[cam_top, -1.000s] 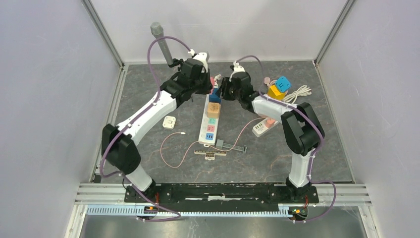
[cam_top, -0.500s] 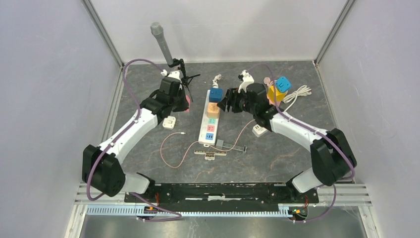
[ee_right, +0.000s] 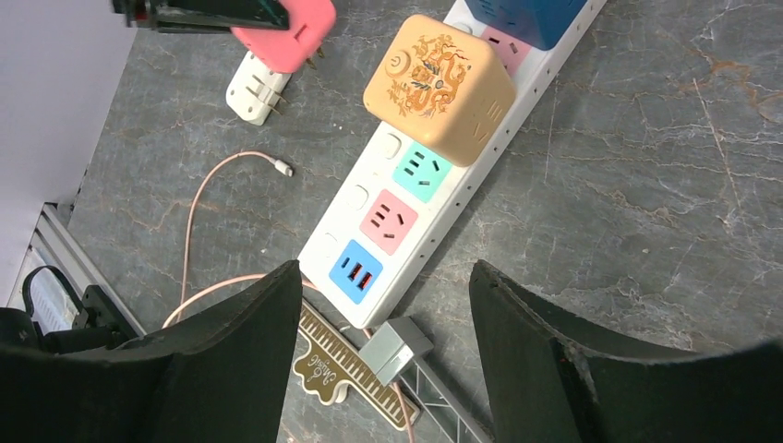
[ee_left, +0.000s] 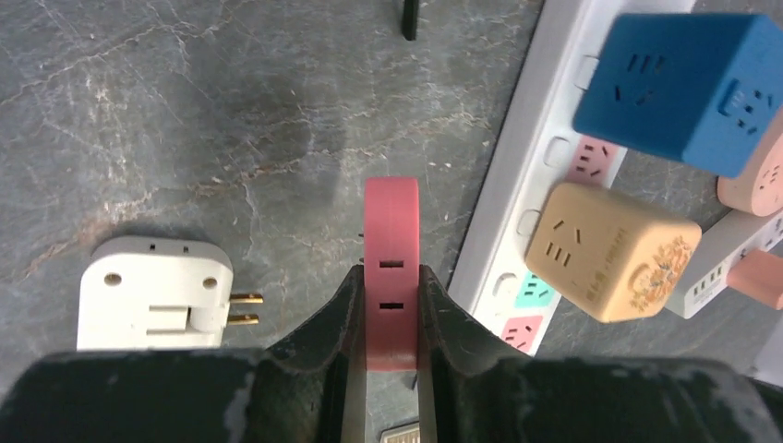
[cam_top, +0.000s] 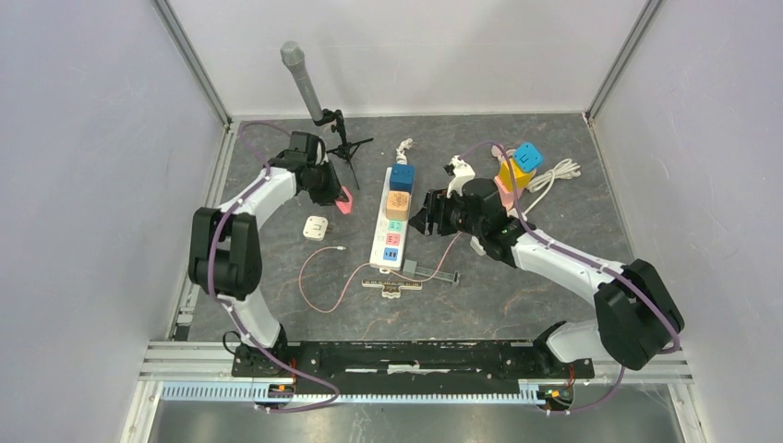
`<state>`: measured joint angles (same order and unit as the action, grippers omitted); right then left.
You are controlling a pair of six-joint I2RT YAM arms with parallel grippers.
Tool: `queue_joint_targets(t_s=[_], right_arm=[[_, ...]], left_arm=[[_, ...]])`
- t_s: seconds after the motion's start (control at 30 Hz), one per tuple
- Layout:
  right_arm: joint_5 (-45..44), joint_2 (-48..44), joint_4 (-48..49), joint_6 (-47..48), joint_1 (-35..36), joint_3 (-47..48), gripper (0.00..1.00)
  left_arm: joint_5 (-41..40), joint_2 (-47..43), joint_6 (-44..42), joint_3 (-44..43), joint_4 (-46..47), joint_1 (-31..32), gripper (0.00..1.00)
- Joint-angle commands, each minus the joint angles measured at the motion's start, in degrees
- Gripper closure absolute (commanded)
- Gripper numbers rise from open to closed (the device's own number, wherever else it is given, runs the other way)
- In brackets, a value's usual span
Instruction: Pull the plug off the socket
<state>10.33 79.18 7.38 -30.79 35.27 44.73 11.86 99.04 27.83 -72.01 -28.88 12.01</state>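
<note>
The pink plug is pinched between the fingers of my left gripper, which is shut on it. In the top view the plug hangs left of the white power strip, apart from it and close to the table. It also shows in the right wrist view, where the plug has its prongs free. A blue cube and a tan cube stay plugged into the strip. My right gripper stands open beside the strip's right edge with nothing held; its jaws hang above the table, to the right of the tan cube.
A white adapter lies left of the strip, below the held plug. A pink cable, a ruler and a grey block lie near the strip's front end. A microphone stand stands at the back left. Yellow and blue cubes sit at the back right.
My left gripper has drawn away leftward from the strip's far end with the pink plug. The right gripper let go of the strip, opened, and slid nearer along its right side.
</note>
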Motion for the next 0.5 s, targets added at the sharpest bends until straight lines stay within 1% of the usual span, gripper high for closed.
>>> queue_joint_targets(t_s=[0.0, 0.1, 0.17, 0.27, 0.37, 0.47], right_arm=[[-0.7, -3.0, -0.6, -0.2, 0.2, 0.0, 0.28], [-0.7, -3.7, -1.2, -0.2, 0.2, -0.1, 0.28], [-0.8, -4.0, -1.2, -0.5, 0.2, -0.6, 0.28], [-0.4, -4.1, -0.7, -1.1, 0.3, -1.3, 0.28], [-0.2, -3.9, -0.3, -1.4, 0.4, -1.8, 0.28], [-0.2, -3.5, -0.3, -1.6, 0.4, -1.8, 0.28]], left_arm=[[9.5, 4.3, -1.3, -5.2, 0.1, -4.1, 0.98], [11.8, 8.1, -2.0, -7.2, -0.6, -6.4, 0.94], [13.0, 10.9, -3.8, -9.7, -3.3, -7.7, 0.89], [13.6, 14.4, -6.5, -12.3, -6.1, -9.2, 0.84], [13.5, 16.3, -6.8, -12.9, -6.6, -11.4, 0.80], [13.2, 17.1, -6.8, -12.7, -6.2, -11.9, 0.69]])
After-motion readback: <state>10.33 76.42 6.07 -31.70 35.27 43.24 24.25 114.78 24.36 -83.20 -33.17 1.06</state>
